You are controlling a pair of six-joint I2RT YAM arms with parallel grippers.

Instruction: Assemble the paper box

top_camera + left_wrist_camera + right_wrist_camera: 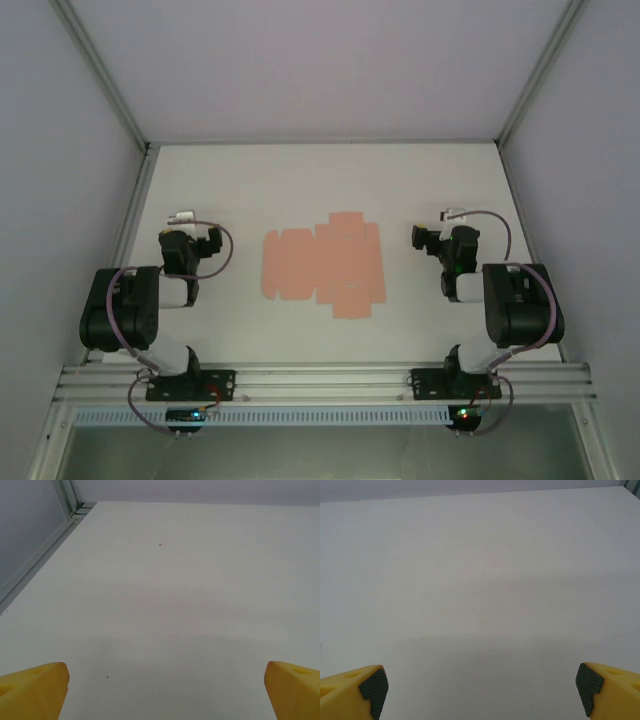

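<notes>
Centre-frame on the counter [250,180], the paper box [323,264] lies flat; my left hand [165,692] and right hand [482,692] hang released either side, so I'd grip opposite flaps squarely.

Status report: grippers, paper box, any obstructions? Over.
Open and empty: left gripper, right gripper, both over bare table. Flat and unfolded: paper box, between the arms, untouched. Nothing in the way.

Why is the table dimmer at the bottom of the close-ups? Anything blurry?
Left wrist view: a soft shadow dims the table near the left gripper. Right wrist view: same soft band, no glare. Top view: even light, slightly soft; the paper box casts no noticeable shadow.
</notes>
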